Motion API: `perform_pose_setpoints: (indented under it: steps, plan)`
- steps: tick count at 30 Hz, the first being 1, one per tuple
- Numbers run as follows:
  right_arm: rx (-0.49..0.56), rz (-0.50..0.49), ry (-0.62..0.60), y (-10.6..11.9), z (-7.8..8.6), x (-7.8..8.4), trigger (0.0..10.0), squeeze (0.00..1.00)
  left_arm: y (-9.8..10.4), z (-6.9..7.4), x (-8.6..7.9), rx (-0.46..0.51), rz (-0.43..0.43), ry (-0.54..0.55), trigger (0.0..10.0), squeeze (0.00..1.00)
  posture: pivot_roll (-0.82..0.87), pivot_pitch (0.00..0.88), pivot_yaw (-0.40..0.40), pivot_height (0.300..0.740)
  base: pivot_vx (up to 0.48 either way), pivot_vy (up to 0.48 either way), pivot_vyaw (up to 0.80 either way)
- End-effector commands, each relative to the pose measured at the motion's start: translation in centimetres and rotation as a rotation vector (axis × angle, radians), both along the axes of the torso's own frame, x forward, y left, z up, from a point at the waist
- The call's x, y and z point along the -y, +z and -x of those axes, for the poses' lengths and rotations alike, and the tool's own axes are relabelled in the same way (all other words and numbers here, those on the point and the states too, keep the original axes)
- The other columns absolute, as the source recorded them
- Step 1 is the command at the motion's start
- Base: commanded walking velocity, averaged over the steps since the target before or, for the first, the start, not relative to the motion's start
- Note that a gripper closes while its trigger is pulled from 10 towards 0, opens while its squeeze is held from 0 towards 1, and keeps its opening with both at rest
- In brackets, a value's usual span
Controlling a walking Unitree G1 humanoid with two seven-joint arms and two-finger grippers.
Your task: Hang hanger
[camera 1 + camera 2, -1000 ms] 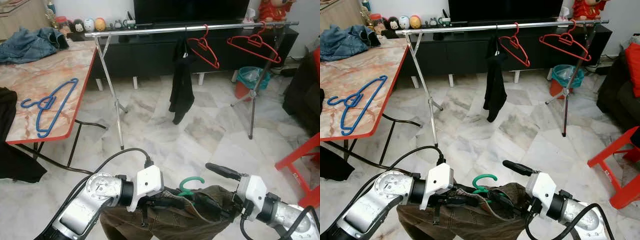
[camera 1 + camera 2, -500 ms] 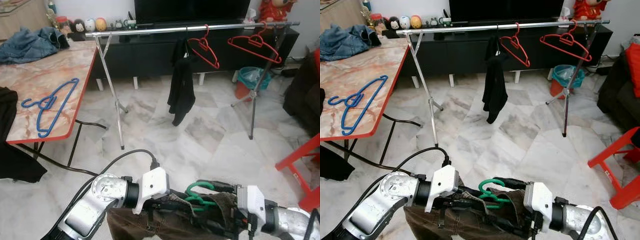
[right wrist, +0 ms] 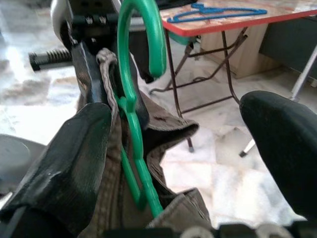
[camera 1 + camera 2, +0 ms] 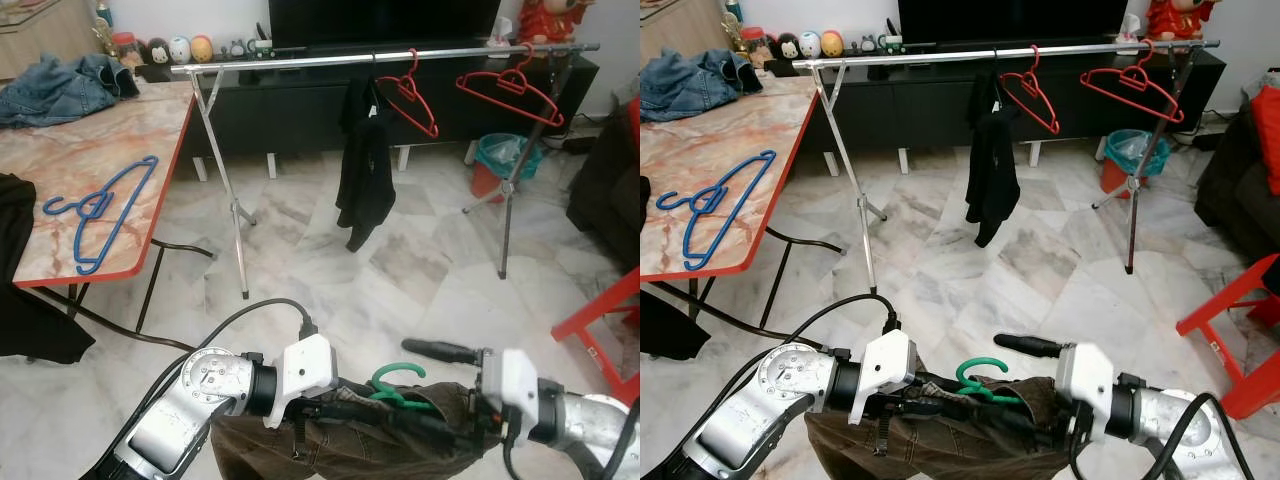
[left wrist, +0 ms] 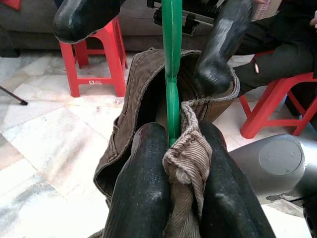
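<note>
Fingers of the left gripper are pressed together on the waistband of the brown corduroy garment and the neck of the green plastic hanger threaded through it, as the left wrist view shows the 2 black fingers squeezing cloth and green stem between them. The right gripper has its fingers spread wide: 1 lies against the corduroy beside the hanger's stem, the other stands well apart in the open air, so it grips nothing. The hanger sits low in front of the robot, between the 2 wrists, with its hook rising clear of the cloth and its shoulders hidden inside the garment. The move ahead turns on where the long silver rail of the clothes rack lies from that hook: the rail is well ahead of and above the fingers, running crosswise to the robot's line of sight. A bare stretch of rail lies to the left of the black hanging garment and the 2 red hangers. The left arm, already holding the hanger, looks the better placed to lift it. A blue hanger lies on the marble-patterned bench at the left.
</note>
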State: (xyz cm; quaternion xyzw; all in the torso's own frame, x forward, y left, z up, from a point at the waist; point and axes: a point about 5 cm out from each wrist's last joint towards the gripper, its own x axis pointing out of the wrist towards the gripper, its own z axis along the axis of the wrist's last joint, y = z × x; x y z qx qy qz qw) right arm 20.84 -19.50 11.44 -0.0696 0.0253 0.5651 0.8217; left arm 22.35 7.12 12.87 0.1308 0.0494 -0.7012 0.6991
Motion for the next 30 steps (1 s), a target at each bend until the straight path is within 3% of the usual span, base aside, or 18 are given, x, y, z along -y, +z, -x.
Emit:
perform_pose_setpoints:
  steps: [1,12,20,26,30]
  plan:
    - [0.011,-0.017,0.004,0.8,0.0,0.3,10.0,0.0,1.3,0.3,0.5,0.059,0.03,-0.043,10.0,0.0,-0.02,0.038,0.016,0.74,0.0,0.0,0.0]
    - [0.025,0.02,-0.028,0.2,-0.6,0.6,10.0,0.0,1.4,0.5,0.6,0.059,0.03,-0.054,10.0,0.0,-0.01,0.036,0.015,0.74,0.0,0.0,0.0]
    - [-0.035,0.002,0.045,-0.6,0.0,-0.3,10.0,0.0,1.4,0.8,0.7,0.055,0.025,-0.073,10.0,0.0,-0.01,0.035,0.013,0.74,0.0,0.0,0.0]
    - [0.014,0.033,-0.028,-0.6,-0.9,0.4,10.0,0.0,1.5,0.9,0.7,0.051,0.029,-0.075,10.0,0.0,-0.01,0.038,0.013,0.74,0.0,0.0,0.0]
    - [-0.026,0.045,0.008,-0.8,-0.4,0.6,10.0,0.0,1.4,1.0,0.7,0.048,0.029,-0.077,10.0,0.0,-0.01,0.036,0.012,0.74,0.0,0.0,0.0]
